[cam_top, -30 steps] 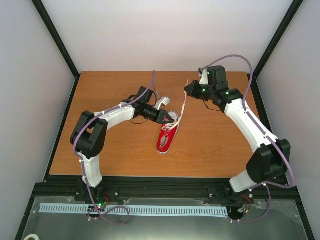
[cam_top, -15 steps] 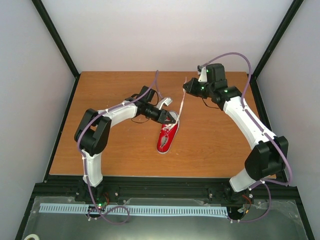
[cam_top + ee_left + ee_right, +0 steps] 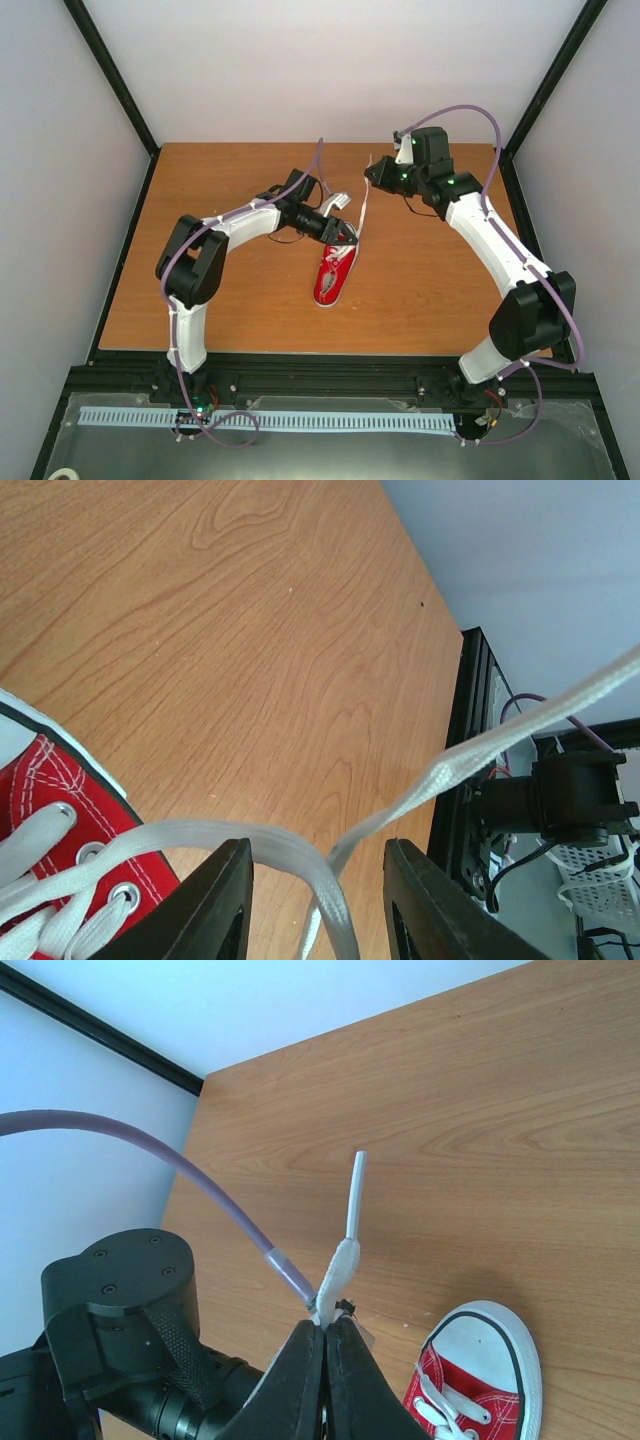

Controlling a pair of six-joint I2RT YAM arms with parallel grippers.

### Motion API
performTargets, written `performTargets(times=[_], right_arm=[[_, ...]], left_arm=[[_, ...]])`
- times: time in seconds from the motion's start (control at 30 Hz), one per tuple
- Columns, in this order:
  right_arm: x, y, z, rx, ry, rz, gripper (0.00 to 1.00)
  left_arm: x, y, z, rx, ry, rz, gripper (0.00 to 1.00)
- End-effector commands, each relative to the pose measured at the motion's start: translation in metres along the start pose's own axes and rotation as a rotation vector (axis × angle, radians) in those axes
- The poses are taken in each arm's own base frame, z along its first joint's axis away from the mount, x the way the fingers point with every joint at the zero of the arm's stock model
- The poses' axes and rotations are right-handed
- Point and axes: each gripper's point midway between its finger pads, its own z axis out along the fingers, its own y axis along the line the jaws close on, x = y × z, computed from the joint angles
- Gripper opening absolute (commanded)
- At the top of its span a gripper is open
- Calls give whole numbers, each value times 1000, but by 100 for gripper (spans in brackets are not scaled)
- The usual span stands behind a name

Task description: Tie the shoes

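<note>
Left gripper (image 3: 315,852) opened partway, white flat shoelace (image 3: 520,725) loose between fingers; right gripper (image 3: 327,1332) pinching its end could drag red canvas sneaker (image 3: 335,272)

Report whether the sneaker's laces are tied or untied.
Untied. One lace runs free from the sneaker to the shut right gripper; another strand lies loose between the left gripper's parted fingers.

Bare desk (image 3: 220,320) lies open at 3, 6 and 8 o'clock of the red sneaker (image 3: 332,278). A taut white lace (image 3: 366,205) bars the way toward 1 o'clock, up to the right arm (image 3: 490,240). The left arm (image 3: 240,222) blocks 10 o'clock. Black frame posts (image 3: 112,80) flank the far corners.
</note>
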Motion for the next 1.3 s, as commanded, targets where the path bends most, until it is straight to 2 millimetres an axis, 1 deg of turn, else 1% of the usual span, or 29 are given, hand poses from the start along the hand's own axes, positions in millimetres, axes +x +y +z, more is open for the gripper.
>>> performTargets(times=[0.0, 0.2, 0.27, 0.33, 0.43, 0.53, 0.63, 0.7, 0.8, 0.97, 1.03, 1.07, 1.1, 1.13, 1.2, 1.27], right_arm=[[-6, 9, 2, -23, -13, -15, 3], [-4, 11, 4, -28, -7, -12, 3], [-3, 11, 4, -27, -7, -13, 3], [-1, 10, 6, -24, -1, -11, 3], [2, 7, 9, -20, 6, -10, 3], [9, 0, 17, -8, 26, -10, 3], [22, -9, 30, 11, 63, -22, 3], [33, -10, 42, 14, 99, -37, 3], [53, -11, 62, 7, 161, -44, 3], [94, -9, 96, -29, 274, -28, 3], [108, -11, 105, -48, 318, -4, 3], [111, -14, 108, -48, 330, -1, 4], [112, -18, 108, -32, 330, -8, 12], [110, -21, 106, -15, 323, -21, 23], [99, -26, 98, 1, 297, -42, 47], [85, -34, 84, 0, 261, -56, 66]], left_arm=[[-8, -11, 6, 21, 6, 37, 39], [-6, -11, 11, -4, 10, 50, 41], [-7, -10, 9, -15, -1, 56, 39], [-8, -11, 8, -24, -12, 62, 30], [-10, -14, 4, -30, -35, 67, 10], [-11, -18, -1, -43, -71, 74, 2], [-4, -22, -9, -61, -99, 74, 1], [1, -26, -14, -65, -112, 69, 1], [8, -30, -20, -76, -130, 66, 1], [14, -34, -28, -89, -159, 50, 1], [16, -32, -29, -100, -171, 40, 1], [17, -32, -29, -102, -174, 36, 1], [19, -30, -28, -103, -174, 28, 1], [19, -29, -27, -100, -173, 22, 1], [20, -28, -26, -97, -174, 12, 1], [20, -28, -27, -100, -181, 8, 1]])
